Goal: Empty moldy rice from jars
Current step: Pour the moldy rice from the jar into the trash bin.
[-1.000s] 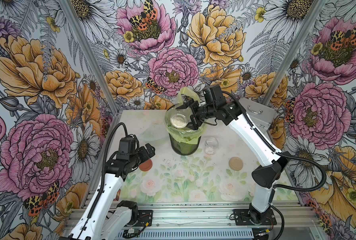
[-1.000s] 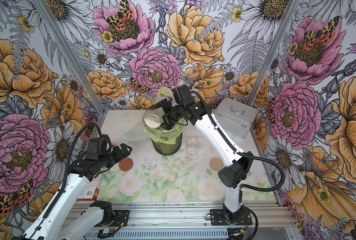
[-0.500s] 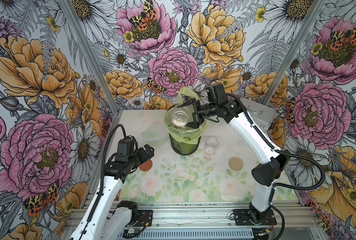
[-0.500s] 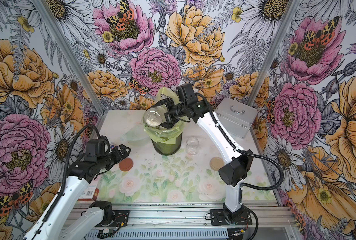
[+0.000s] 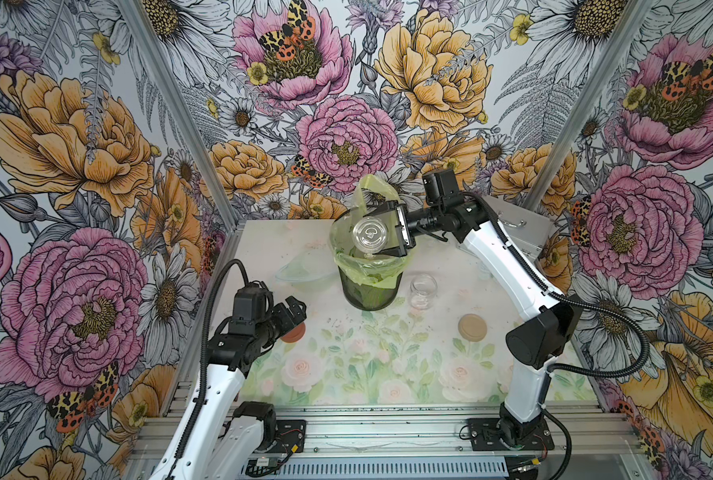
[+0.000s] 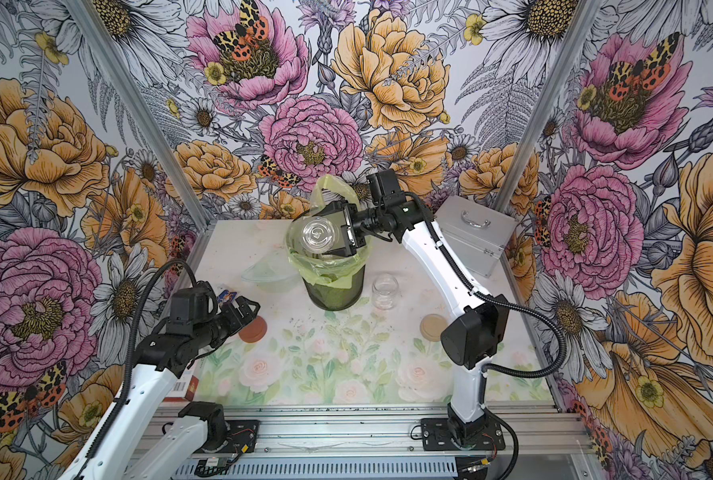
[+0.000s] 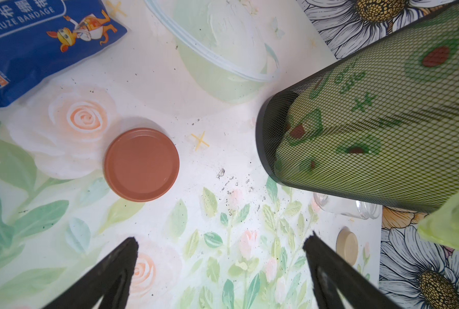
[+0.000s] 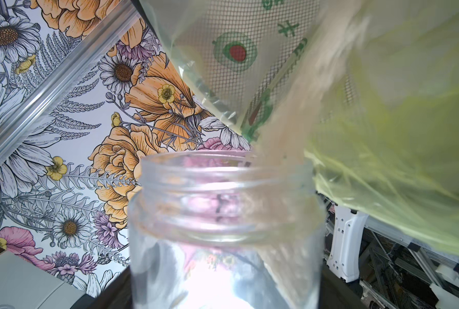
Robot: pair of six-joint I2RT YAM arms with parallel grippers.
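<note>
My right gripper [image 5: 377, 232] [image 6: 325, 237] is shut on a clear glass jar [image 5: 369, 234] [image 8: 223, 214], tipped mouth-down over the dark mesh bin [image 5: 367, 293] [image 7: 370, 133] with its yellow-green bag. The moldy rice [image 8: 289, 128] streams pale from the jar's mouth into the bag; in a top view a little of this rice [image 5: 368, 254] shows below the rim. A second jar [image 5: 423, 291] [image 6: 385, 291] stands open on the table right of the bin. My left gripper [image 5: 294, 309] [image 7: 220, 240] hangs open and holds nothing, just over a copper lid [image 5: 294, 332] [image 7: 142, 163].
A beige lid [image 5: 472, 327] [image 7: 346, 247] lies front right of the standing jar. A shallow clear bowl [image 5: 304, 272] [image 7: 223, 53] sits left of the bin. A blue gauze pack [image 7: 35, 40] lies at the table's left edge, a metal case [image 6: 475, 232] at back right.
The right gripper has rolled the jar further over above the bin; the rice that lay inside it is now pouring out. The left arm has barely shifted.
</note>
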